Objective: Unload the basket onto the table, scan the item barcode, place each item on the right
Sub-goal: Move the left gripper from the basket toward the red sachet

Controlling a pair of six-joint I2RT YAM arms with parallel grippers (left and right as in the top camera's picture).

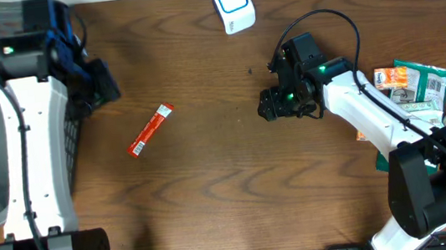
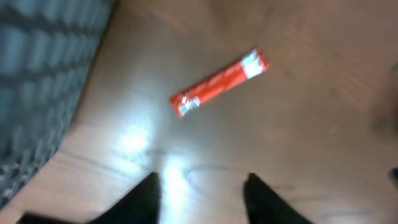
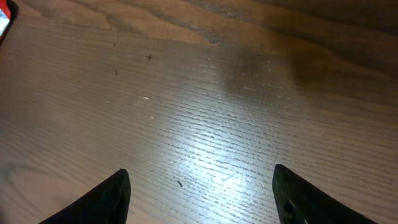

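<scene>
Lying flat at 4 o'clock from the left gripper [image 2: 200, 186], the red stick packet [image 1: 150, 129] sat untouched; that gripper's jaws stood parted and empty, seemingly aimed for pickup. The right gripper [image 3: 202, 186] hung partly open, empty, near 6 o'clock from the white barcode scanner [image 1: 233, 3].

Wood table [image 1: 216, 210]: red sachet [image 1: 150, 130], scanner [image 1: 233, 3] (white), snack packs [image 1: 412, 86].

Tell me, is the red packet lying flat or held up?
Lying flat: the packet rests on the table, nothing gripping it.
</scene>
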